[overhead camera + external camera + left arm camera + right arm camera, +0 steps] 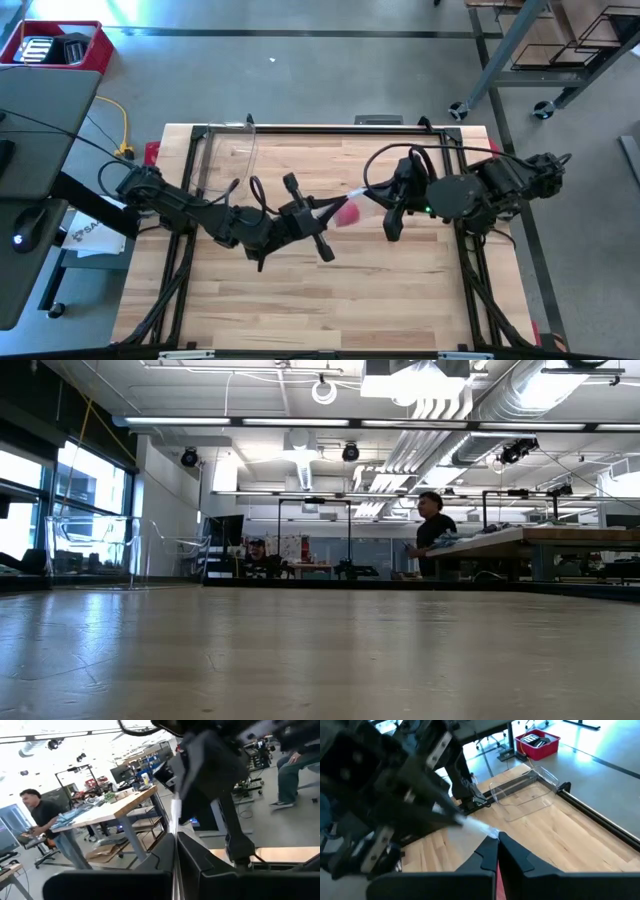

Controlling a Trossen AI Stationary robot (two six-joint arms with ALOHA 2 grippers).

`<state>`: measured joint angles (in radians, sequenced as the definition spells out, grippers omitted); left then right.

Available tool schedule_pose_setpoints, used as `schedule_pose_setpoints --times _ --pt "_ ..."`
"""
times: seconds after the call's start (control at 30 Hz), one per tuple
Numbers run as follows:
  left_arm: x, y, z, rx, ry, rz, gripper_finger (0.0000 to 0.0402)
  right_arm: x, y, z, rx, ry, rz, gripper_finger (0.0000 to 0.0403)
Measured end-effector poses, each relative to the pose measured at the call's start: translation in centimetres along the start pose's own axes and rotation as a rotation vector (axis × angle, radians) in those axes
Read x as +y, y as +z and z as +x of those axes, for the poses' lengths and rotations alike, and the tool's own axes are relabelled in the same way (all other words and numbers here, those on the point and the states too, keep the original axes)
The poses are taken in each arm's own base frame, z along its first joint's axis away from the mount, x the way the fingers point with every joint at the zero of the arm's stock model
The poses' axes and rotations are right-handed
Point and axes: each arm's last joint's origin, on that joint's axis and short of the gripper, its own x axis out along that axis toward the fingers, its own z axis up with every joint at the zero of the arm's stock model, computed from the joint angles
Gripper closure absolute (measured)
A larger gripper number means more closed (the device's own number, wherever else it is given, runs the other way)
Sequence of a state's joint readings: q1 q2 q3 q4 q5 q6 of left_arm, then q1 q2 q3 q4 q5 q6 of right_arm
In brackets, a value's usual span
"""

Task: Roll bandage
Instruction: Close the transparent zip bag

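Note:
Both grippers are raised over the middle of the table and face each other; neither shows in the low view. A crinkled clear plastic bag (pixel 352 196) stretches between them. The bandage shows as a red blur (pixel 347 212) just under the bag in the high view, and as a red sliver (pixel 497 870) between my right gripper's fingers. My left gripper (pixel 322 211) (pixel 175 836) is shut on the bag's left end. My right gripper (pixel 374 190) (pixel 497 839) is shut at the bag's right end. My left gripper pinches a thin edge of the clear bag (pixel 175 815) between its two fingers, coming level from the table's left. The bag is lifted clear and runs on toward my right gripper. My right gripper is shut on the bag, and the bandage's red fabric (pixel 497 865) shows through the slit between the fingers. The clear bag (pixel 472 826) comes out at the fingertips toward my left gripper. The fingers slant slightly down from the table's right, and all of it is clear of the table.
A clear plastic stand (pixel 235 150) (pixel 530 790) is on the table's far left part. Black frame rails (pixel 330 128) run along the table's edges. A red bin (pixel 55 45) sits on the floor beyond. People (pixel 432 525) are at benches behind the table.

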<state>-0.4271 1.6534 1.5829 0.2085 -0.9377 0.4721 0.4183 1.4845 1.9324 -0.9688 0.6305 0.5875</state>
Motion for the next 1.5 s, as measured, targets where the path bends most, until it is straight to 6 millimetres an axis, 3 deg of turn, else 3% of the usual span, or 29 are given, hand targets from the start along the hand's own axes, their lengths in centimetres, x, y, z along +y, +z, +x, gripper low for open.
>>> schedule_pose_setpoints --times 0.17,0.37,0.57,0.83,0.97,1.1,1.3,1.5 --pt "1.9 0.2 -1.0 0.053 -0.056 -0.066 0.0399 -0.5 -0.7 0.0 0.071 -0.028 -0.128 0.0390" --pt "4.6 -0.8 -0.9 0.178 -0.390 -0.350 0.0400 -0.8 -0.7 0.4 0.154 0.064 -0.185 0.0325" --pt "4.4 -1.4 -0.4 0.224 -0.589 -0.419 0.0401 0.3 0.5 0.5 0.062 0.253 -0.328 0.0298" --pt "4.4 -1.3 -0.4 0.226 -0.579 -0.451 0.0401 0.5 0.2 0.6 0.100 0.314 -0.340 0.0297" --pt "4.3 -1.3 -0.3 0.225 -0.578 -0.459 0.0401 1.1 -0.4 1.6 0.144 0.352 -0.352 0.0302" --pt "4.1 -1.4 -0.2 0.223 -0.577 -0.468 0.0401 1.6 -1.0 2.8 0.168 0.328 -0.366 0.0322" --pt "3.6 -1.5 0.2 0.214 -0.577 -0.477 0.0401 2.0 -1.5 3.6 0.192 0.316 -0.378 0.0389" --pt "2.9 -1.8 0.4 0.223 -0.584 -0.489 0.0401 2.1 -1.5 3.6 0.200 0.341 -0.355 0.0379"
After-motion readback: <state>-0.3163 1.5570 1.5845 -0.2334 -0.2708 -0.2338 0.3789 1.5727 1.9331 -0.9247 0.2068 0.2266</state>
